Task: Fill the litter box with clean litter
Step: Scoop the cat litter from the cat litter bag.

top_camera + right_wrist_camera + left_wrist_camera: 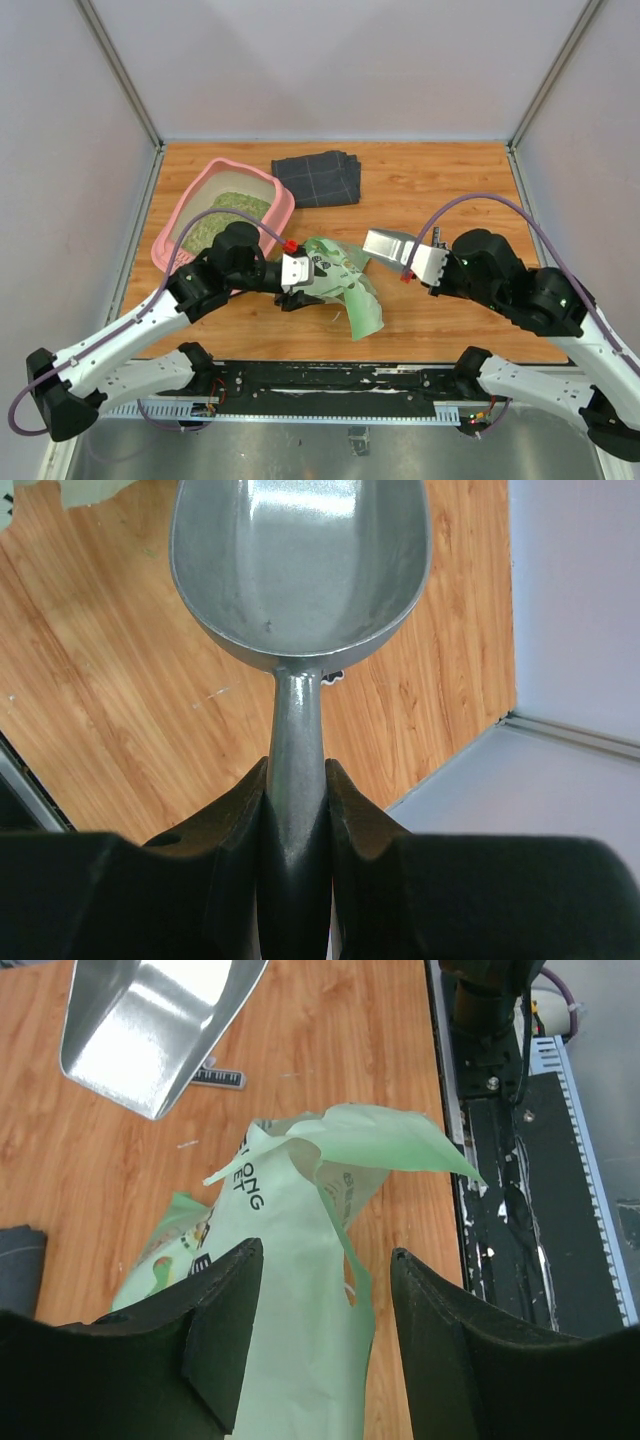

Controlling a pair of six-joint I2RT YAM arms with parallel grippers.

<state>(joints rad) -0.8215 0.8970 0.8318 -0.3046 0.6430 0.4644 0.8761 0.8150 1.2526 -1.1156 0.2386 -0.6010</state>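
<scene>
Top view, near edge at 6 o'clock. Left gripper (pixel 308 284) sits near table centre, slightly toward 7 o'clock. In the left wrist view its jaws are released and stand apart, straddling a crumpled green-and-white bag (pixel 300 1250) with no clamp visible; the bag's torn mouth flares beyond the fingertips. The bag (pixel 352 288) is crumpled and partly raised over the wooden table (pixel 450 190), centre to 6 o'clock.

Right gripper (pixel 408 264) is at about 4 o'clock of centre, clenched on the handle of a grey metal scoop (pixel 300 570). In the right wrist view both fingers press the stem and the bowl looks empty. The scoop (pixel 386 245) points toward 10 o'clock, bowl just beside the bag's upper edge; touching or not, cannot tell.

Farther back, the litter box (pixel 250 174) is at 10 o'clock on the table, angled, with the left arm's elbow overlapping its near corner. The clean litter (pixel 225 213) lies inside it, a greenish-tan layer over the visible floor.

A dark folded cloth (pixel 317 178) is at 12 o'clock, just beside the box's far right corner.
</scene>
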